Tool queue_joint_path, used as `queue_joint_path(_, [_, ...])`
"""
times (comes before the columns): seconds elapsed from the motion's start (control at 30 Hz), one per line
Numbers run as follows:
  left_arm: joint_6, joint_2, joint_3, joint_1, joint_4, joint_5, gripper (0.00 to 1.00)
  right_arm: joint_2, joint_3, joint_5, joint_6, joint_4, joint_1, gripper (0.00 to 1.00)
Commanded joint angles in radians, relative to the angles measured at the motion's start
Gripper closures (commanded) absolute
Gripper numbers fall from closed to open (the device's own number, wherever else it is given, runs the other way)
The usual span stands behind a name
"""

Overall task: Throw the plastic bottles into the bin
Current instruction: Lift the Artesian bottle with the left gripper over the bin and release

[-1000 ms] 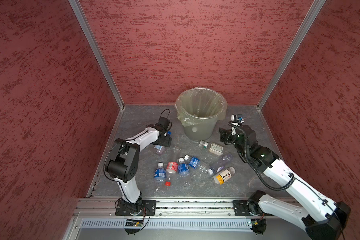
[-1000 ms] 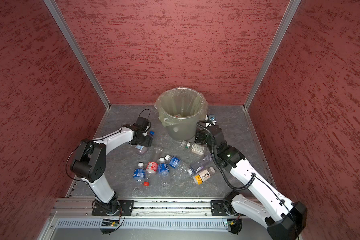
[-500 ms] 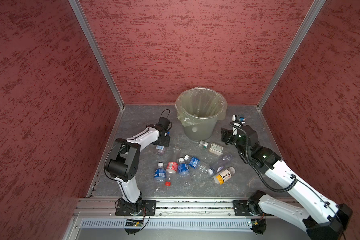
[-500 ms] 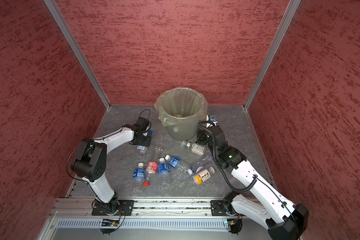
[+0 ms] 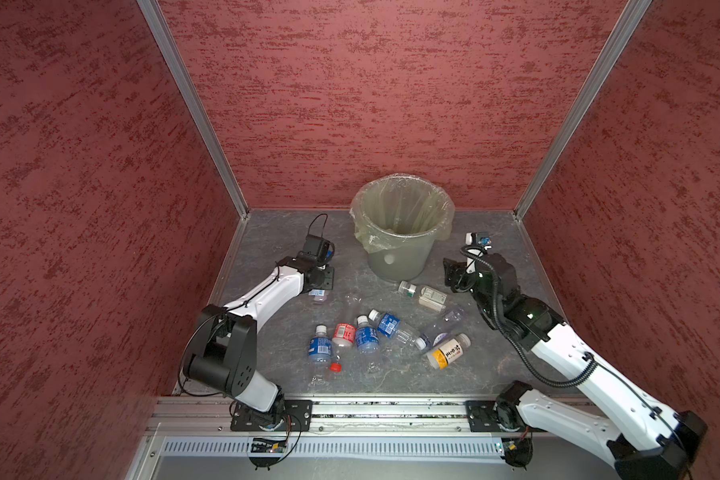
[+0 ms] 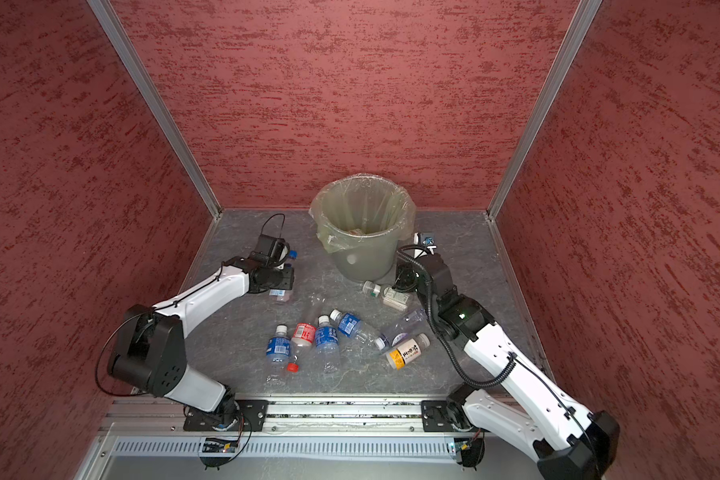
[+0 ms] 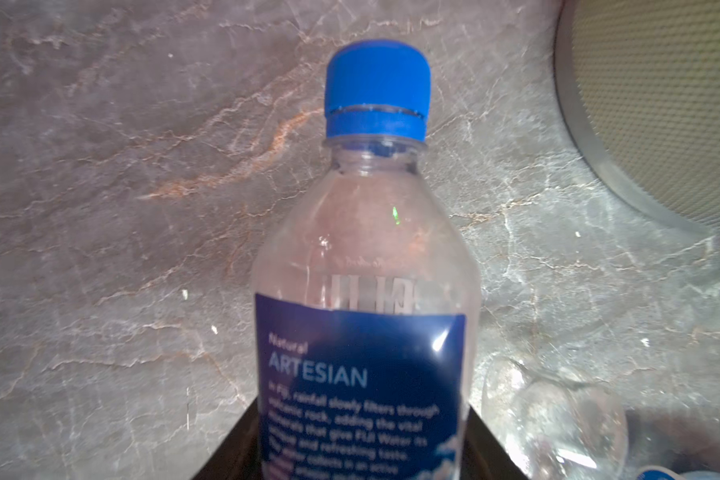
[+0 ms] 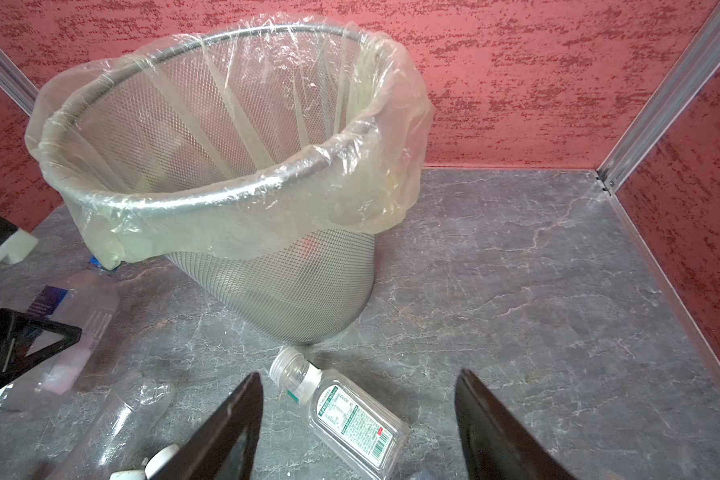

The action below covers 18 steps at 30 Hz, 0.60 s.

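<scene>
1. The bin (image 5: 400, 253) stood upright at the back of the grey worktop (image 5: 487, 237), its translucent liner (image 8: 233, 232) folded over the rim.
2. The left jaws were closed against the sides of a blue-capped bottle (image 7: 364, 270) to the left of the bin, its cap pointing toward the back wall. It was just lifted off the worktop.
3. The right jaws stood well apart and held nothing. A green-labelled bottle (image 8: 350, 419) lay on the worktop below the gap between them, just in front of the bin.
4. Nearer the front lay a loose cluster of bottles: three blue-labelled bottles (image 5: 366, 338), a red-labelled bottle (image 5: 344, 333), a clear bottle (image 5: 445, 324) and a yellow-labelled bottle (image 5: 447, 353).
</scene>
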Motion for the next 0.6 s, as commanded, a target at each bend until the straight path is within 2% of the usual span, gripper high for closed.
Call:
queue_joint_path(0.0, [-0.033, -0.078, -0.054, 0.014, 0.093, 0.057, 0.53, -0.019, -0.021, 0.005, 0.026, -0.001, -0.006, 0.27])
queue_joint_path(0.3, [-0.076, -0.297, -0.187, 0.012, 0.190, 0.121, 0.52, -0.015, -0.048, 0.005, 0.046, 0.020, -0.006, 0.27])
queue_joint_path(0.57, [-0.121, -0.502, -0.304, 0.003, 0.288, 0.225, 0.51, -0.021, -0.086, 0.015, 0.060, 0.037, -0.005, 0.26])
